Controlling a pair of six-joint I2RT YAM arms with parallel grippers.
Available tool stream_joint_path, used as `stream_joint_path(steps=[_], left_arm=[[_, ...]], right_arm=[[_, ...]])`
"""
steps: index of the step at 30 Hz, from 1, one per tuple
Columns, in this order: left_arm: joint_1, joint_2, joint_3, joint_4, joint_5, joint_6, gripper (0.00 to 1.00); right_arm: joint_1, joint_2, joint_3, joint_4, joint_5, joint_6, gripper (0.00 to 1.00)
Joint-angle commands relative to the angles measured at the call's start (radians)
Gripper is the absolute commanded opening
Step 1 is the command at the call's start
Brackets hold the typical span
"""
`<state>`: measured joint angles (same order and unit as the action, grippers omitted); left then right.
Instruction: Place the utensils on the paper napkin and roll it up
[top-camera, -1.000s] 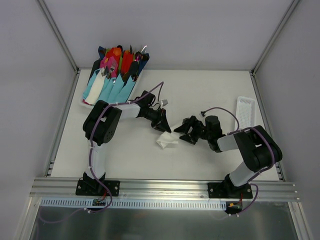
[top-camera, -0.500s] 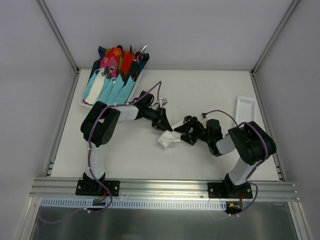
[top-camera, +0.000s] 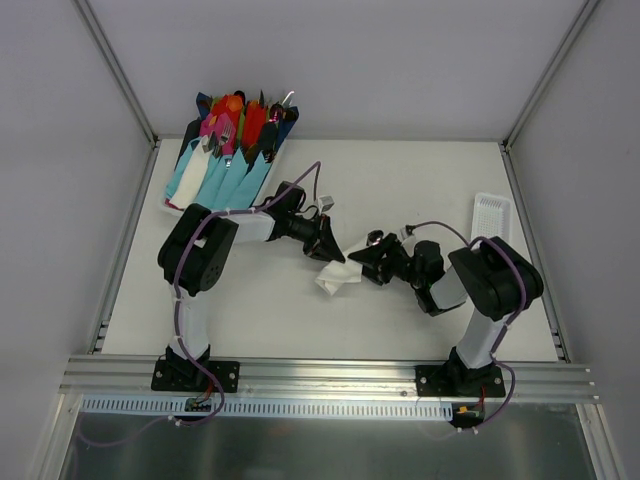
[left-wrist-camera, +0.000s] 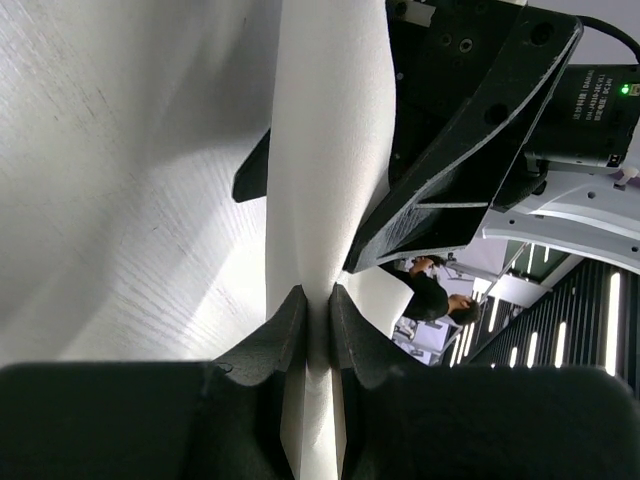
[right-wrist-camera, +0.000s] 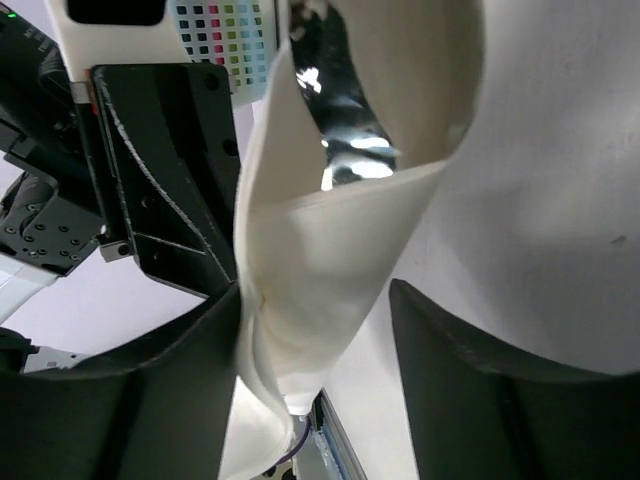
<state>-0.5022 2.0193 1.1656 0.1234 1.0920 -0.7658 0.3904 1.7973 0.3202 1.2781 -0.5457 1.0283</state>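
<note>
As left tool (left-wrist-camera: 318, 312) pinches napkin (left-wrist-camera: 325, 150), spoon (right-wrist-camera: 350, 150) inside

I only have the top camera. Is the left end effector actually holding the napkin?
Observer: Yes. The left wrist view shows the left end effector shut on a fold of the napkin.
Operator: And the right one?
Observer: The right end effector is open. Its fingers stand apart, and the napkin rests against one finger.
Operator: Anything inside the napkin?
Observer: The right wrist view shows a silvery piece inside its open fold. I cannot tell which utensil it is.
</note>
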Motion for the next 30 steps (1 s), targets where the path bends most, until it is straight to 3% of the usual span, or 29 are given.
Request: stream_joint_path(steps=[1,5,10,14,17,21,24,25,30], left_arm=[[0.007,-0.08,-0.007,0.039,0.071,-0.015,0.0],[0.007,-0.088,-0.014,0.039,0.074,-0.015,0.0],[0.007,-0.108,-0.018,0.039,0.08,-0.009,0.0],[0.007,-0.125,-0.024,0.039,0.094,-0.004,0.0],[0.007,-0.146,-0.029,0.038,0.095,0.013,0.0],[0.007,-0.177,-0.023,0.006,0.097,0.054,0.0],[0.01,-0.206,-0.004,-0.062,0.092,0.124,0.11],[0.01,-0.223,0.008,-0.08,0.091,0.164,0.21],[0.022,-0.271,0.04,-0.198,0.094,0.276,0.44]], right_arm=[[-0.002,-0.049,0.005,0.127,0.012,0.004,0.59],[-0.002,-0.053,0.025,0.127,0.004,0.012,0.39],[-0.001,-0.059,0.036,0.125,-0.002,0.012,0.27],[-0.002,-0.075,0.037,0.125,-0.011,0.001,0.06],[-0.002,-0.104,0.04,0.119,-0.022,-0.008,0.0],[-0.001,-0.167,0.054,0.072,-0.045,-0.045,0.0],[0.005,-0.262,0.085,-0.063,-0.069,-0.124,0.0],[0.007,-0.291,0.095,-0.107,-0.075,-0.151,0.0],[0.042,-0.508,0.216,-0.544,-0.089,-0.365,0.0]])
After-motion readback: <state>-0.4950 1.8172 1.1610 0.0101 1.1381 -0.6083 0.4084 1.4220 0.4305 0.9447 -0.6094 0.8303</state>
